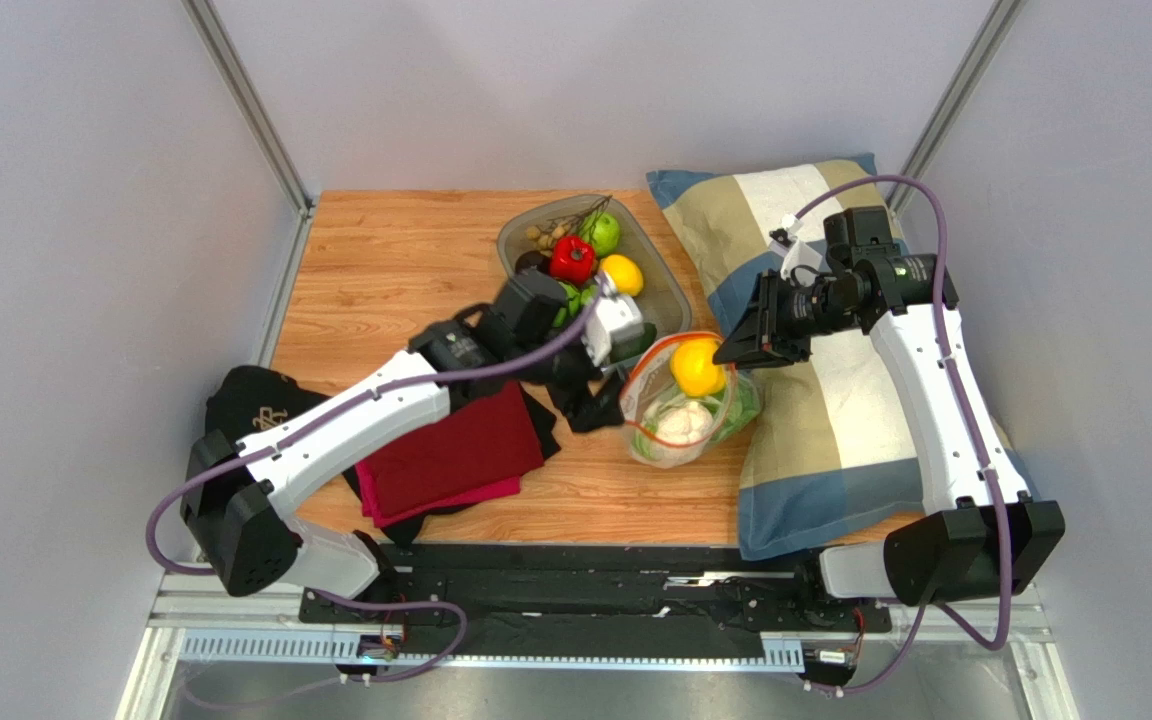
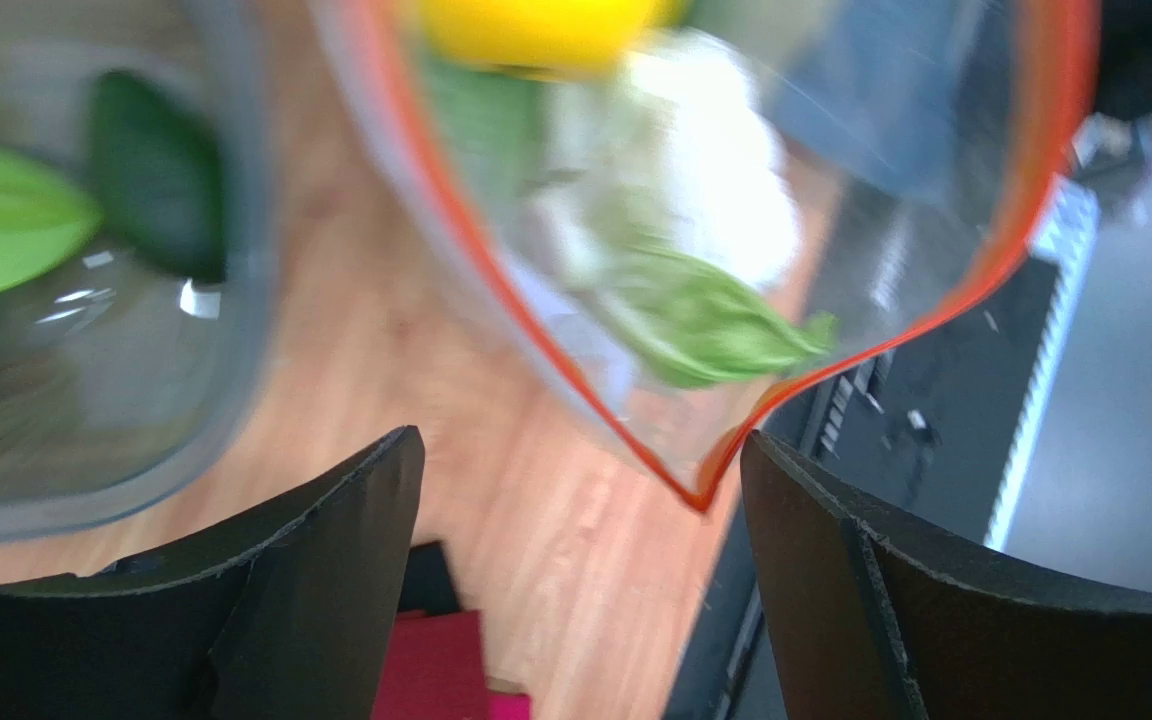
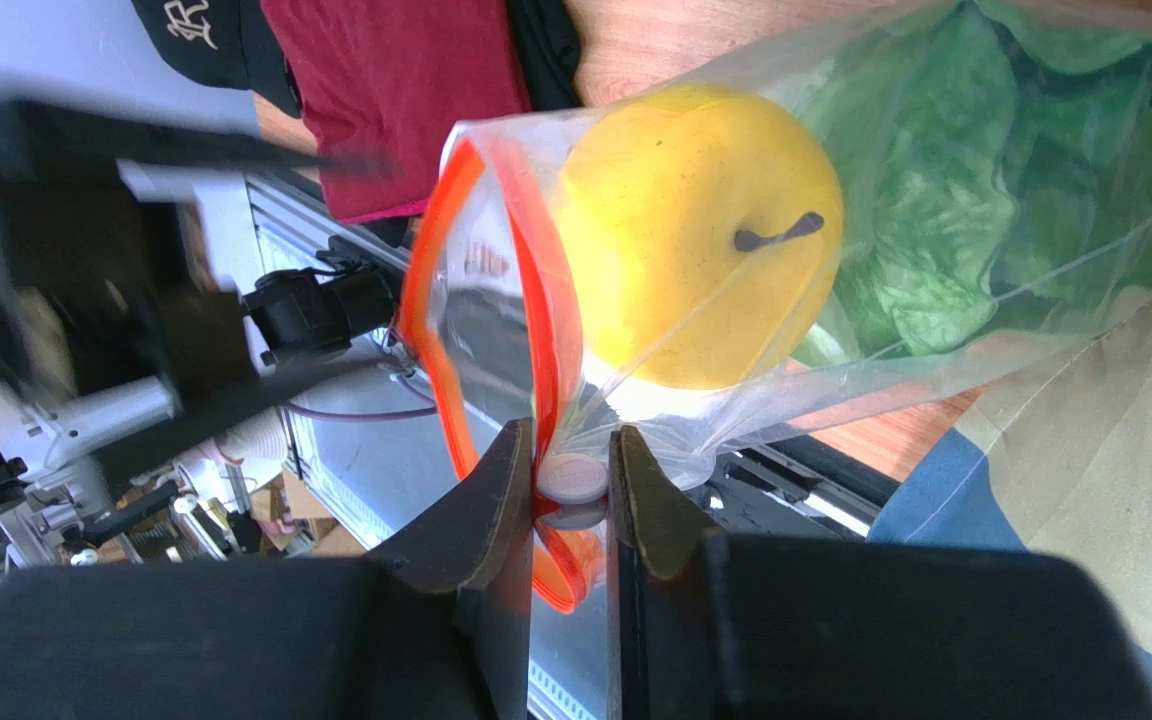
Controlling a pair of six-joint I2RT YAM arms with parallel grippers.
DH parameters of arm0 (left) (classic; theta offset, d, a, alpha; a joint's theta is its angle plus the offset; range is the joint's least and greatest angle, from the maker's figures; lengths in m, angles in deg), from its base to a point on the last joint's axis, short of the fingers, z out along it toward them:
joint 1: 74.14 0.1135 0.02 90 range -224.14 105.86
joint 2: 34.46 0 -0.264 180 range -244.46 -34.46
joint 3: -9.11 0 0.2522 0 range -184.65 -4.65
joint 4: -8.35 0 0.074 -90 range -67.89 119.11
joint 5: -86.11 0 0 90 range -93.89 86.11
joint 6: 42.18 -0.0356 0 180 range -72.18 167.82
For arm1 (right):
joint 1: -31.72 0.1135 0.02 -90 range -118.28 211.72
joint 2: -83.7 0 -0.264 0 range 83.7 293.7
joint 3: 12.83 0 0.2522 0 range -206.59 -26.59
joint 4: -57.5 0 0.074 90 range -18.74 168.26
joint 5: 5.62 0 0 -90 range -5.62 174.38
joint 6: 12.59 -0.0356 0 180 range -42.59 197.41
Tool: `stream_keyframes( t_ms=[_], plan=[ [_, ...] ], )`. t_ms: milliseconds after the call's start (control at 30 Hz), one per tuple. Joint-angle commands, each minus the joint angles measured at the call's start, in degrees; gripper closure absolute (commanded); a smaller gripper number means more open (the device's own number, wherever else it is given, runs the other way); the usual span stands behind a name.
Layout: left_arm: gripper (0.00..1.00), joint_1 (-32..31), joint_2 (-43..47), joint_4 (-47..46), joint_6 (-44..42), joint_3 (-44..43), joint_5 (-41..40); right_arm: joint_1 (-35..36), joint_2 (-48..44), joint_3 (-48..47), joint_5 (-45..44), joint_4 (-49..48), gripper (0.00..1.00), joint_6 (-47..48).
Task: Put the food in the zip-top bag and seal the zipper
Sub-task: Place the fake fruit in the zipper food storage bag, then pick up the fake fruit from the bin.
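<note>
Pinching zipper between right gripper fingers; left gripper spread.

clear crinkly plastic zip-top bag: glossy | light wood-grain tabletop: smooth | dark red folded cloth: matt | round yellow fruit: smooth

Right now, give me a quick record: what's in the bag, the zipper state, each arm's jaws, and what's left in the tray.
zip-top bag: holds yellow fruit, cauliflower, cabbage
zipper: unsealed, mouth gaping
right jaws: shut on the bag's mouth edge
left jaws: open, bag corner in the gap, ungripped
tray: red pepper, green fruit, second yellow fruit
</note>
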Motion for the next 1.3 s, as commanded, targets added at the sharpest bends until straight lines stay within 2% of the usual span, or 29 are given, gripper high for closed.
stream_keyframes(
  t_ms=[0,200,333,367,433,633,733,833,933,1100,1167,1267],
  plan=[
    [0.15,11.2,1.5,-10.9,6.3,-1.5,3.2,-0.6,-0.2,0.0,-0.4,-1.8,1.0,-0.7],
    [0.14,19.4,-8.5,-12.6,7.4,-8.7,2.4,-1.1,0.4,-0.5,-0.5,-1.8,1.0,-0.8],
    [0.16,23.1,-18.1,-9.8,4.1,-17.7,-4.5,-1.5,0.7,-0.5,-0.6,-1.7,1.0,-0.7],
    [0.2,25.0,-22.5,-9.1,4.1,-22.6,-6.6,-1.6,0.6,-0.4,-0.6,-1.6,1.0,-0.6],
    [0.24,26.5,-28.7,-7.6,2.1,-27.1,-8.9,-1.9,0.6,-0.4,-0.7,-1.6,1.0,-0.6],
    [0.3,29.0,-40.4,-7.8,-4.2,-40.1,-16.0,-2.4,1.0,-0.5,-0.7,-1.6,1.0,-0.6],
    [0.43,30.2,-45.2,-5.2,-6.0,-45.2,-17.3,-2.5,1.1,-0.3,-0.7,-1.6,1.0,-0.6],
    [0.5,30.6,-47.8,-3.4,-9.0,-46.5,-15.6,-2.8,1.3,-0.3,-0.6,-1.5,1.0,-0.4],
    [0.51,30.6,-49.0,-1.8,-12.4,-46.3,-13.4,-2.9,1.7,-0.3,-0.5,-1.5,1.0,-0.5],
    [0.43,30.4,-50.9,3.3,-14.4,-46.4,-11.5,-3.0,2.1,-0.5,-0.3,-1.7,1.0,-0.6],
    [0.33,30.3,-51.6,3.5,-15.0,-46.0,-11.6,-2.9,2.3,-0.5,-0.2,-1.9,1.0,-0.7],
    [0.25,30.1,-54.1,6.1,-15.6,-50.1,-12.4,-2.9,2.8,-0.4,0.0,-2.1,1.0,-0.9]
  ],
)
